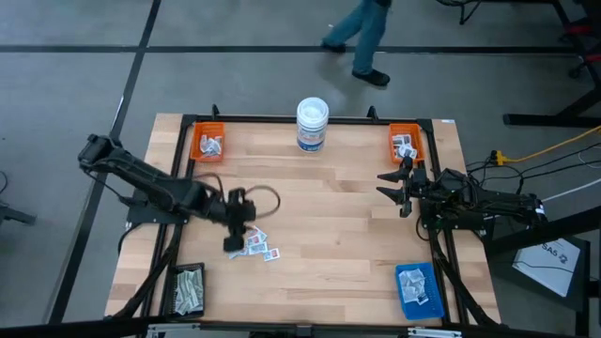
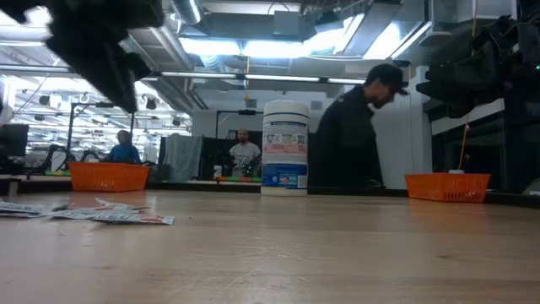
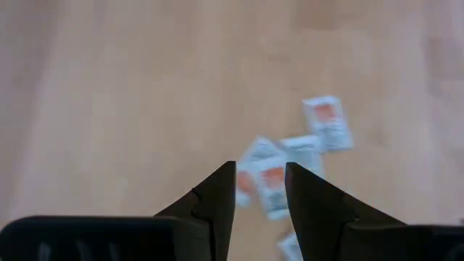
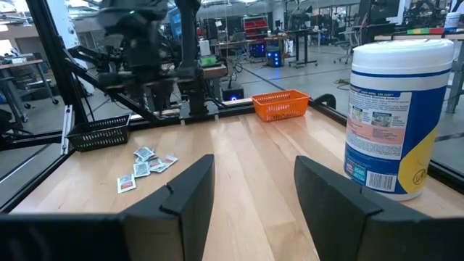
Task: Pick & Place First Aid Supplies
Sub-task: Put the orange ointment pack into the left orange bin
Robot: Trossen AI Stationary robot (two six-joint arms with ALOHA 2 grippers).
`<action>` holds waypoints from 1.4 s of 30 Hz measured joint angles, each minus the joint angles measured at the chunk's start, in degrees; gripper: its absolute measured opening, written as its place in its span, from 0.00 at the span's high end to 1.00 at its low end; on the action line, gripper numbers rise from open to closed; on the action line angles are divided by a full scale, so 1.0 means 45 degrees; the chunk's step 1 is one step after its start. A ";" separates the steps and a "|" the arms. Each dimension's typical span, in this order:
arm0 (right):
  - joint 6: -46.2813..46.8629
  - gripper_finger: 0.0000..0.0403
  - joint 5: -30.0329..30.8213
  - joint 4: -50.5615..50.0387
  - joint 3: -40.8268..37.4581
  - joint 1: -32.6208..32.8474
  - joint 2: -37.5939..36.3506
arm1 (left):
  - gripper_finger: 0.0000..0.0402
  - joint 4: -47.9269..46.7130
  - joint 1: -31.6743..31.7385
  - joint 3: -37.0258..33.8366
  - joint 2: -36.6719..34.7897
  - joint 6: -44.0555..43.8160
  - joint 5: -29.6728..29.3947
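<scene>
Several small white packets, the first aid supplies (image 1: 256, 246), lie flat and loosely scattered on the wooden table, left of its middle and toward the near side. They also show in the left wrist view (image 3: 325, 123) and low view (image 2: 110, 215). My left gripper (image 1: 235, 233) hangs above the left edge of this scatter, slanting down, open with nothing between its fingers (image 3: 259, 196). My right gripper (image 1: 394, 184) waits open at the table's right side, pointing level toward the left (image 4: 254, 188).
A white round tub (image 1: 312, 124) stands at the far middle. Orange trays holding packets sit at the far left (image 1: 208, 141) and far right (image 1: 406, 143). A black tray (image 1: 188, 289) lies near left, a blue tray (image 1: 418, 286) near right. A person walks beyond the far edge.
</scene>
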 joint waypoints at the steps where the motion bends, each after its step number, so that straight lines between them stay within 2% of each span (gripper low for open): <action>1: 0.0000 0.53 0.0000 0.0003 0.0001 0.0004 0.0003 | 0.72 0.0211 -0.0378 0.0000 0.0190 -0.0108 0.0011; 10: 0.0000 0.53 0.0000 0.0004 0.0004 0.0003 0.0003 | 0.71 0.0745 -0.2944 0.0000 0.1986 -0.1214 0.0276; 18: 0.0000 0.53 0.0000 0.0005 0.0002 0.0002 0.0004 | 0.69 0.0100 -0.3836 0.0000 0.2570 -0.3506 0.0700; 25: -0.0001 0.53 0.0000 0.0003 0.0002 0.0004 0.0001 | 0.64 -0.0387 -0.4244 0.0000 0.3475 -0.3873 0.0911; 31: 0.0000 0.53 -0.0003 0.0005 0.0001 0.0003 0.0001 | 0.60 -0.1143 -0.4253 0.0000 0.4030 -0.4814 0.0510; 42: 0.0000 0.53 -0.0001 0.0003 0.0000 0.0001 0.0003 | 0.58 0.0018 -0.4236 -0.0694 0.4376 -0.5144 0.0532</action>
